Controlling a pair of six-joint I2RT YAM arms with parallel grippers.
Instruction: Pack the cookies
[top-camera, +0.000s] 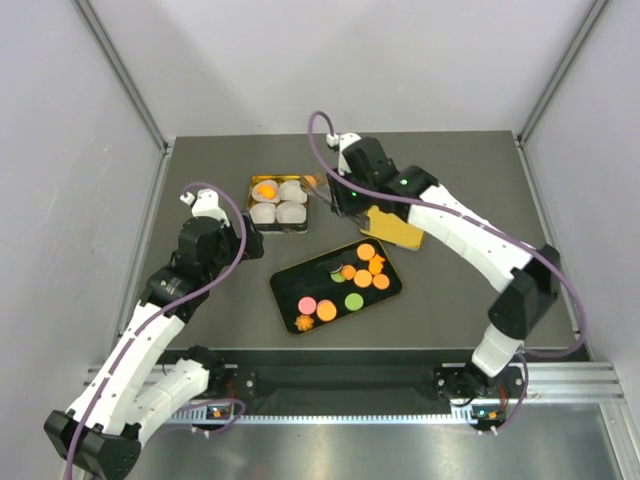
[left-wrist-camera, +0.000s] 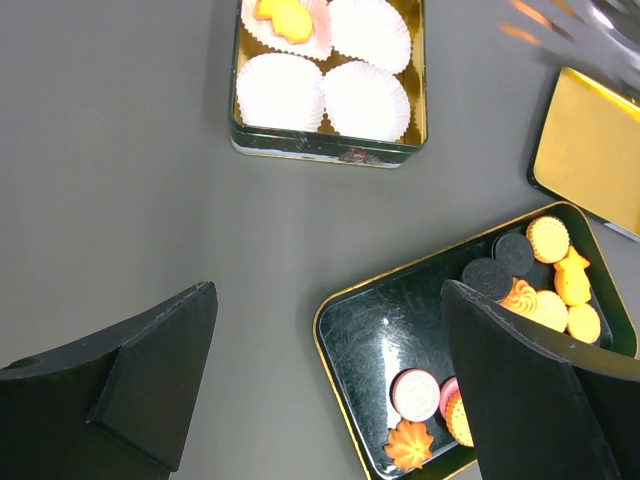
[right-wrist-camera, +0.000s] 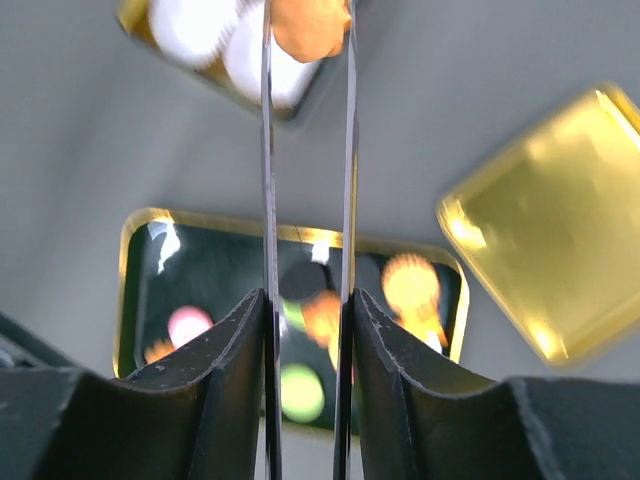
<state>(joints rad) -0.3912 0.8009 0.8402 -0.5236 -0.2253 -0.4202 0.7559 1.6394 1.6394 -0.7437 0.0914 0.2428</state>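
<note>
Closest to the lens, the right gripper (right-wrist-camera: 308, 12) has its thin blades drawn narrow on one orange cookie (right-wrist-camera: 312, 35), blurred, at the far right corner of the tin (left-wrist-camera: 320, 150); I cannot tell which of the paper cups (left-wrist-camera: 365, 100) it is meant for. One cup already holds an orange piece. Most of the cookies (top-camera: 362, 278) lie loose in the black tray (top-camera: 285, 283), with the gold lid (top-camera: 398, 230) just beside it. They look light, stiff, thin and probably slippery, so pinching across opposite edges seems safest. Left gripper (left-wrist-camera: 328, 300) hangs wide and empty. Around them is a matte grey worktop (top-camera: 460, 180), boxed in by pale walls (top-camera: 300, 60).
</note>
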